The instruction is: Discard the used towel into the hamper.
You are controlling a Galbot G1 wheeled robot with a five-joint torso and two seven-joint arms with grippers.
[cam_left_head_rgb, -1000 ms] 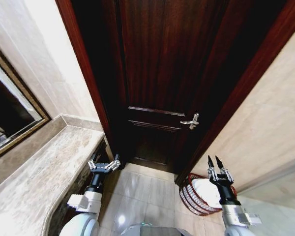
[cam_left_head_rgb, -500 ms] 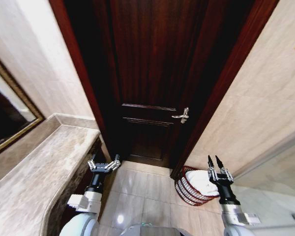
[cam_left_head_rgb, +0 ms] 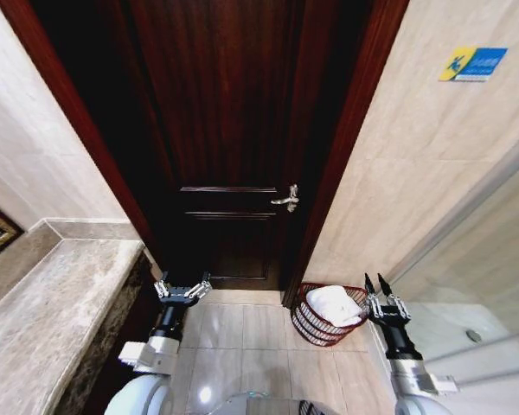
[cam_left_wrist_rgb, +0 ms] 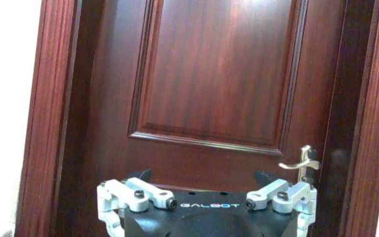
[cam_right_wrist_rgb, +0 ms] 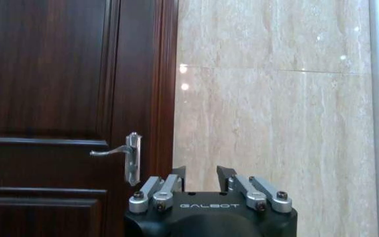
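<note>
**Towel in hamper, both arms idle, view swung right**

Hamper (cam_left_head_rgb: 329, 313) sits on the floor by the door frame, against the tiled wall, right of the door (cam_left_head_rgb: 229, 138). A white towel (cam_left_head_rgb: 333, 304) lies inside it, bunched above the rim, so the drop looks done. Neither gripper carries anything, which fits a finished discard. Left gripper (cam_left_head_rgb: 182, 290) is held up in front of the torso, near the tabletop (cam_left_head_rgb: 52, 320) edge, jaws spread wide. Right gripper (cam_left_head_rgb: 380, 294) is raised just right of the hamper, apart from it, jaws close together but with a gap between the tips, pinching nothing. Both point at the door, parked for driving, by the look of it.

Versus earlier frames: the camera has turned right. Door handle (cam_left_head_rgb: 286, 198) and hamper have slid left in view, the mirror is nearly gone, and a blue sign (cam_left_head_rgb: 472, 63) has appeared on the wall. Grippers keep the same pose.
</note>
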